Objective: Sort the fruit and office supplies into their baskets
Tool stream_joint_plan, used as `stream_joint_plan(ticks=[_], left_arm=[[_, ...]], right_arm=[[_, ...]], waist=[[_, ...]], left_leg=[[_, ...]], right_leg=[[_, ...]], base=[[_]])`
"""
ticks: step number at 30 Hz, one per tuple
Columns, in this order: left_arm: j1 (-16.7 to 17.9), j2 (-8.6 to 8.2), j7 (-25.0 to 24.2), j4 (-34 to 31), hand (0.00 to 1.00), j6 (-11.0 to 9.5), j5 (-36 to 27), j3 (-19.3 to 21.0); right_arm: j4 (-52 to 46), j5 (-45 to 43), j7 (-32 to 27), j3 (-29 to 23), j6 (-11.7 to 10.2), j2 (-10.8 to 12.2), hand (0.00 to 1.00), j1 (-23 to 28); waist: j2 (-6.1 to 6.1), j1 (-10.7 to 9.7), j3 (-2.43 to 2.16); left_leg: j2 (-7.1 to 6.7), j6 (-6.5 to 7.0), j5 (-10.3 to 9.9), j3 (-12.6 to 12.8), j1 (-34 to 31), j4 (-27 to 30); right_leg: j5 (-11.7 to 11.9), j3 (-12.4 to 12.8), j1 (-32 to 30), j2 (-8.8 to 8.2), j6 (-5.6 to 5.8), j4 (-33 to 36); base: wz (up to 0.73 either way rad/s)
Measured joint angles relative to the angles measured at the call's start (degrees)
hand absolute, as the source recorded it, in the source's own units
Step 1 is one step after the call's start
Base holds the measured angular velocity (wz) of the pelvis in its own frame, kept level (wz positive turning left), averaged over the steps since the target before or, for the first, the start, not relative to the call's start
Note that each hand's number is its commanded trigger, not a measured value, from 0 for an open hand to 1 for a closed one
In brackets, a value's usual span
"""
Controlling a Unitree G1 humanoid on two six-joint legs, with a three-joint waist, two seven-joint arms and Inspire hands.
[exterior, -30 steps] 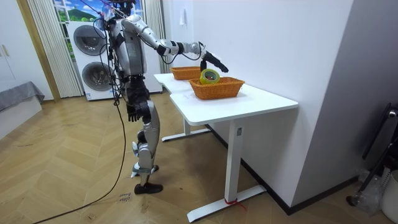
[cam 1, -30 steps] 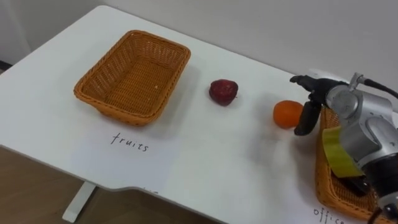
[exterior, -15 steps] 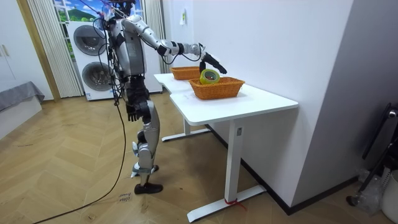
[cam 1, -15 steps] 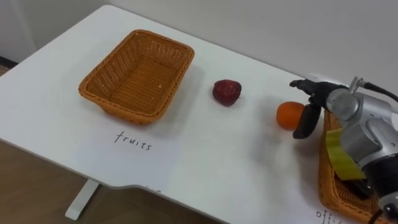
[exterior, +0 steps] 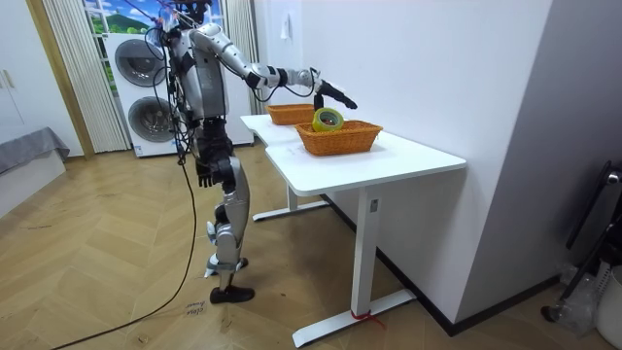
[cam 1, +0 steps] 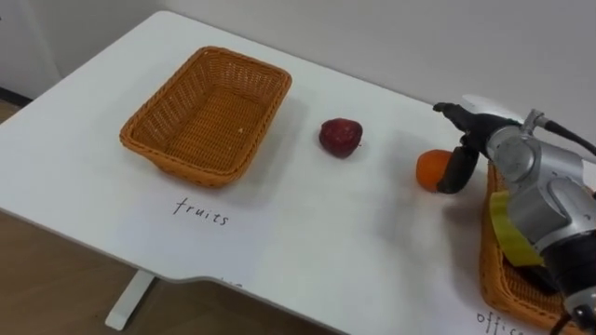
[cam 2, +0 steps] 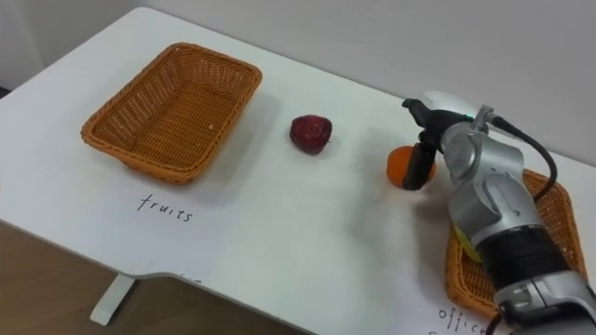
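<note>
Sitting near the bench's (cam 1: pixel 307 223) far edge, a smooth round orange (cam 1: pixel 429 169); right hand (cam 1: pixel 473 130) spread, empty, just beside it.

Our right arm reaches forward, right hand (cam 1: pixel 458 167) spread with fingers straight; our left hand (exterior: pixel 206 176) hangs at our hip.

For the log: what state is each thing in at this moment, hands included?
fruits basket: empty, upright on the table.
red fruit: loose on the table, outside both baskets.
orange: on the table, unsorted.
right hand: open, over the orange, not closed round it.
office basket: holds a yellow tape roll.
left hand: hangs at the robot's side.
</note>
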Motion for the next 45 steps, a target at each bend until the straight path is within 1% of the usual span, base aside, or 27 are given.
stream_joint_plan(ticks=[2,7,11,17,18,19,22,30,36,40,45], left_arm=[[0.01,0.01,0.0,-0.05,0.0,0.0,0.03,0.08],[0.23,0.01,0.02,0.1,0.0,0.06,0.03,0.07],[0.49,0.02,0.01,0.12,0.0,0.08,0.03,-0.23],[0.92,0.11,-0.05,0.12,0.0,0.35,0.03,-1.1],[0.96,0.12,-0.06,0.12,0.0,0.36,0.03,-1.1],[0.96,0.12,-0.08,0.13,0.0,0.36,0.03,-1.09],[1.0,0.12,-0.21,0.26,0.0,0.35,0.03,-1.06],[1.0,0.1,-0.37,0.26,0.0,0.31,0.03,-1.1],[1.02,0.11,-0.32,0.13,0.0,0.26,0.03,-1.72],[0.99,0.27,-0.32,0.13,0.0,0.25,0.02,-1.72],[1.49,0.7,-0.49,-0.12,0.0,0.29,0.03,-1.72]], right_arm=[[0.02,0.04,-0.67,-0.01,-0.1,0.0,0.0,0.38],[0.24,1.55,-1.37,-0.01,-0.44,0.27,0.0,1.39],[2.46,1.78,-1.37,-0.01,-0.38,0.81,0.0,2.6],[4.49,3.47,-1.37,-0.01,-0.41,1.22,0.0,2.88],[4.49,3.51,-1.37,0.0,-0.41,1.23,0.0,2.88],[4.49,3.51,-1.37,0.0,-0.41,1.23,0.0,2.88],[4.49,3.51,-1.38,0.0,-0.43,1.24,0.0,2.88],[4.54,3.65,-1.38,0.0,-0.49,1.26,0.0,2.87],[4.95,3.71,-1.81,0.0,-0.51,1.28,0.0,2.88],[4.96,3.71,-1.97,0.0,-0.51,1.3,0.0,2.88],[6.9,4.5,-3.16,0.0,-0.39,1.36,0.0,2.88]], waist=[[0.01,0.02,-0.01],[0.39,0.49,0.26],[0.41,0.5,0.27],[0.63,0.31,0.2],[0.68,0.25,0.14],[0.42,0.27,-0.14],[0.49,0.31,-0.19],[0.65,0.29,-0.06],[0.54,0.19,-0.08],[0.3,0.2,0.06],[0.04,0.23,-0.09]], left_leg=[[-0.01,0.0,0.0,-0.21,0.03,0.08],[0.03,0.0,0.0,-0.3,0.55,0.16],[0.02,0.01,0.0,-0.84,0.79,0.22],[-0.07,-0.07,0.08,-1.04,0.38,0.28],[-0.08,-0.09,0.09,-1.04,0.36,0.27],[-0.08,-0.1,0.11,-1.05,0.37,0.23],[-0.08,-0.11,0.11,-1.05,0.53,0.17],[-0.02,-0.08,0.11,-1.18,0.57,0.18],[-0.04,-0.07,0.12,-1.18,0.49,0.22],[-0.08,-0.07,0.12,-1.17,0.44,0.19],[-0.09,-0.07,0.12,-1.52,0.2,0.2]], right_leg=[[0.0,-0.08,0.18,-0.01,0.0,-0.01],[0.0,-0.2,0.74,-0.03,0.0,-0.02],[0.0,-0.9,1.22,-0.13,0.0,0.0],[0.0,-1.27,0.91,-0.08,0.0,-0.01],[0.0,-1.4,0.91,-0.06,0.0,-0.01],[0.0,-1.45,0.92,-0.04,0.0,0.0],[0.0,-1.47,1.07,-0.02,0.0,-0.01],[0.0,-1.52,1.18,-0.12,0.0,0.0],[0.0,-1.52,1.12,-0.16,0.0,0.04],[0.0,-1.56,1.03,-0.13,0.0,0.04],[0.0,-2.04,0.93,-0.13,0.0,0.01]], base=[[0.07],[0.0],[0.06],[0.01],[0.03],[0.03],[0.0],[0.0],[0.0],[0.0],[0.04]])
